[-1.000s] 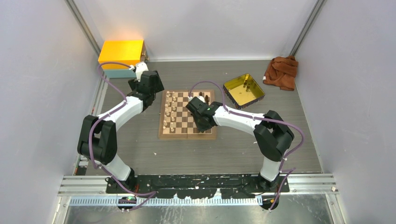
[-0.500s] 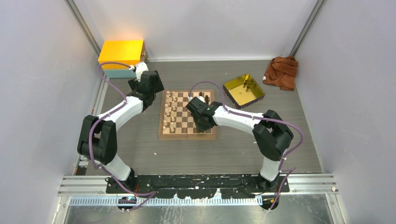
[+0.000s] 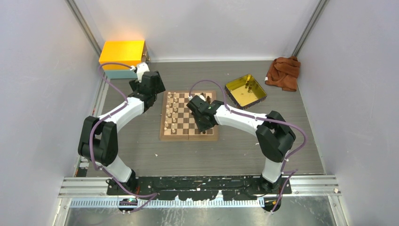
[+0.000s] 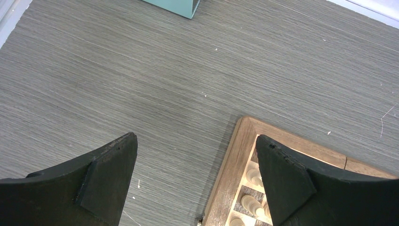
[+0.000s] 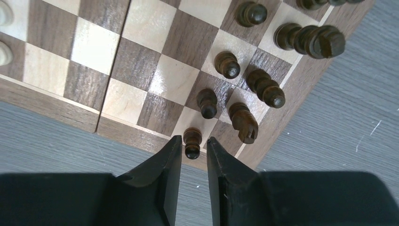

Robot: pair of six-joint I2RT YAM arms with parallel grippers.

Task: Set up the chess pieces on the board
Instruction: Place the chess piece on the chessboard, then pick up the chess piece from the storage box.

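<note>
The board [image 3: 188, 137] lies mid-table, with cream chess pieces [image 3: 173, 113] in its left columns. In the right wrist view, dark chess pieces stand at the board's near right corner: a knight [image 5: 244, 123], a bishop [image 5: 267, 89] and pawns [image 5: 207, 102]. My right gripper [image 5: 194, 141] is open, its tips on either side of a dark pawn [image 5: 191, 136] standing on the corner-row square, with a thin gap on each side. My left gripper [image 4: 197, 141] hangs wide open and empty over the table at the board's far left corner [image 4: 240, 155].
A yellow tray [image 3: 245, 90] holding a few dark pieces sits right of the board at the back. An orange box [image 3: 122, 52] stands at the back left. A brown cloth [image 3: 283, 71] lies at the back right.
The right gripper's jaws have parted from the dark pawn, and its wrist has risen slightly. The left arm has stayed still.
</note>
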